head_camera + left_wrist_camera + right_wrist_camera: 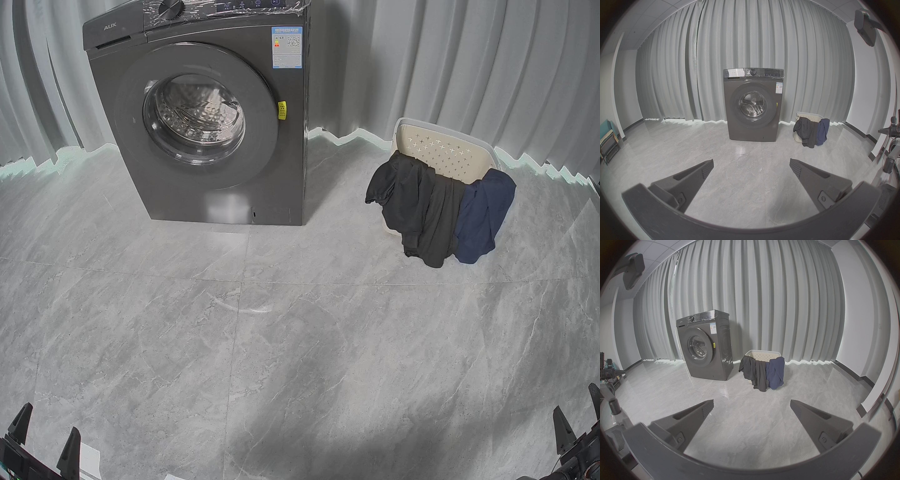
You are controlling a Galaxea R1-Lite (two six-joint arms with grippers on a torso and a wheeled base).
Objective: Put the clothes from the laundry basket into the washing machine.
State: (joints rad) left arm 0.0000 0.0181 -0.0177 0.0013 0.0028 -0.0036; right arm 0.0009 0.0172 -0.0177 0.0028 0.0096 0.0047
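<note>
Looking down, the head view shows the grey washing machine (206, 119) and, well apart to its right, the white laundry basket (447, 150). Black clothes (415, 200) and a blue garment (484, 212) hang over its rim. The left wrist view shows the left gripper (751, 162), fingers spread wide, facing the machine's front. The right wrist view shows the right gripper (751, 402), spread too, and the machine's side wall.

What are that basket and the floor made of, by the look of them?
Laundry basket: probably moulded plastic, cream and matte, with cross-shaped holes in its wall. Floor: seemingly glossy stone or ceramic tiles, grey with marble-like veining, thin joints, faint reflections.
</note>
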